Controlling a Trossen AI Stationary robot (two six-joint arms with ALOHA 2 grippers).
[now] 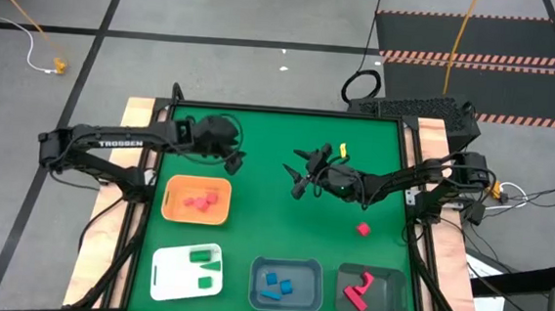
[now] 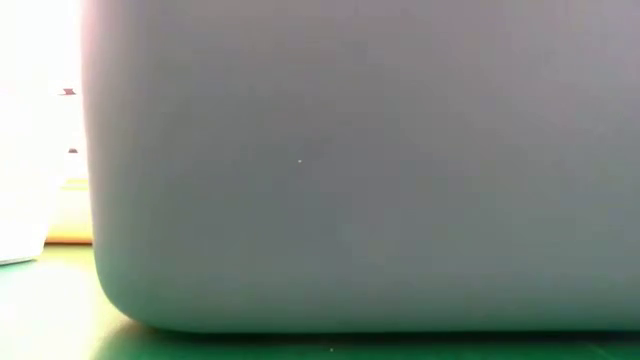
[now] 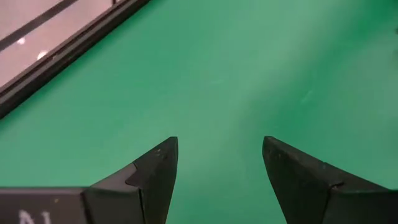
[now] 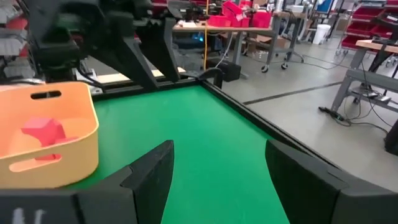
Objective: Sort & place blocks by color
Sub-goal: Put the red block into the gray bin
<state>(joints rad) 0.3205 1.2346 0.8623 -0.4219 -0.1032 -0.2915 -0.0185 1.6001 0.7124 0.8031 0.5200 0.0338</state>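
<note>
Blocking nearly the whole low view: a grey tray wall (image 2: 350,170) right at the lens, no blocks or arms visible there. Cut off at the right wrist view's edge: orange tray (image 4: 50,134), one red block (image 4: 42,130) showing inside.

Lying alone on the green desk (image 1: 278,146): loose red block (image 1: 362,228), near the right edge, just above the dark grey tray (image 1: 373,291). Sitting in the orange tray (image 1: 196,200) in the high view: red blocks (image 1: 199,202), count hard to make out. Holding green blocks (image 1: 204,259): white tray (image 1: 186,272). Holding blue blocks (image 1: 276,286): blue-grey tray (image 1: 286,284). Holding red-pink pieces (image 1: 357,291): dark grey tray.

Hovering mid-desk, apart from the loose block: right gripper (image 1: 301,172), jaws spread wide, empty, nothing between the fingers (image 4: 155,177) in its wrist view. Sitting above the orange tray near the desk's far left: left gripper (image 1: 235,159), jaws wide apart, empty, only bare green surface between the fingers (image 3: 158,168).
</note>
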